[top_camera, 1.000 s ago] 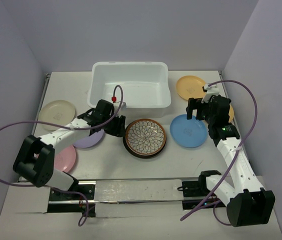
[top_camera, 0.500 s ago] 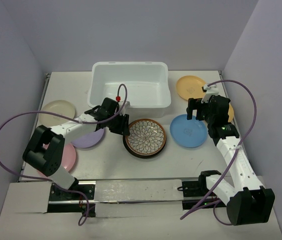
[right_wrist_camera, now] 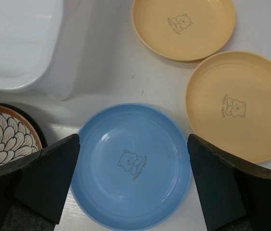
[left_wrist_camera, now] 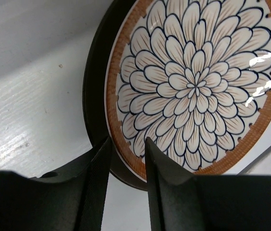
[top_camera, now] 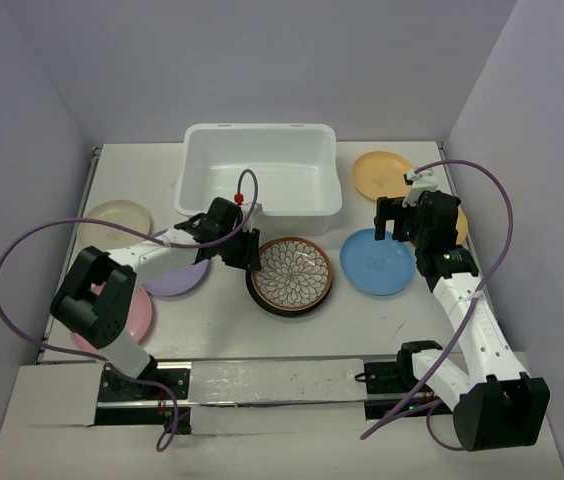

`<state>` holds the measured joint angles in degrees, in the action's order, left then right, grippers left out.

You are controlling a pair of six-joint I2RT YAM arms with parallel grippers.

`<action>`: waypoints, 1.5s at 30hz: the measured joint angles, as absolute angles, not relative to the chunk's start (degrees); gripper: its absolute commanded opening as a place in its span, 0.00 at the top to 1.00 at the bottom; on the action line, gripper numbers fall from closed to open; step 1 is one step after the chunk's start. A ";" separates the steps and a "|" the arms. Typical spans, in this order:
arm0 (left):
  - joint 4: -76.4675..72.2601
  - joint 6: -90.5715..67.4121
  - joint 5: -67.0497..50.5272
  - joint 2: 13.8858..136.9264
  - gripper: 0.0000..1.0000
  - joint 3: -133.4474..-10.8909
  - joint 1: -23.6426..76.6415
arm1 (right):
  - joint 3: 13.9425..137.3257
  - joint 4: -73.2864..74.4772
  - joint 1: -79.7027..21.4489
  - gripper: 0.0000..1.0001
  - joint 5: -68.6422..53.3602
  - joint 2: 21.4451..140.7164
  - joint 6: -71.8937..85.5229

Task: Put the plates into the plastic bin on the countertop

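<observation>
The brown plate with white petals (top_camera: 292, 275) lies in the middle of the countertop (top_camera: 222, 330), in front of the white plastic bin (top_camera: 262, 127). My left gripper (top_camera: 250, 258) is at its left rim. In the left wrist view the gripper (left_wrist_camera: 127, 140) straddles that rim of the petal plate (left_wrist_camera: 198, 86), one finger outside and one inside, jaws narrow but apart. My right gripper (top_camera: 398, 215) hovers wide open over the blue plate (top_camera: 377, 262). In the right wrist view the gripper (right_wrist_camera: 133, 144) frames the blue plate (right_wrist_camera: 126, 168), holding nothing.
Two yellow-orange plates (right_wrist_camera: 183, 26) (right_wrist_camera: 241, 106) lie at the right, past the blue one. Left of the petal plate are a lavender plate (top_camera: 177, 278), a pink plate (top_camera: 134, 315) and a cream plate (top_camera: 114, 222). The bin's corner (right_wrist_camera: 20, 43) shows in the right wrist view.
My left gripper has moved slightly right and down at the petal plate's left rim, and its jaws have narrowed. The right arm has stayed put.
</observation>
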<state>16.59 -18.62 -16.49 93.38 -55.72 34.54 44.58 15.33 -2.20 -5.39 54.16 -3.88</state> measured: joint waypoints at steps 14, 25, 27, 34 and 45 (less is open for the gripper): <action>8.56 -22.60 -13.67 95.50 0.66 -52.92 34.90 | 44.58 16.54 -2.20 0.00 -4.23 52.50 -5.22; 5.96 -25.82 -13.73 96.12 1.00 -52.73 34.91 | 44.58 16.96 -2.20 0.00 -3.88 51.94 -5.89; 5.70 -26.41 -14.19 96.01 1.00 -52.73 34.83 | 44.58 17.17 -2.20 0.00 -3.88 51.71 -5.89; 7.21 -26.10 -13.92 91.33 1.00 -51.75 34.85 | 44.58 17.69 -2.20 0.00 -3.90 50.94 -5.89; 15.01 -17.18 -10.90 76.67 1.00 -50.40 35.03 | 44.58 18.20 -2.20 0.00 -4.18 50.83 -5.87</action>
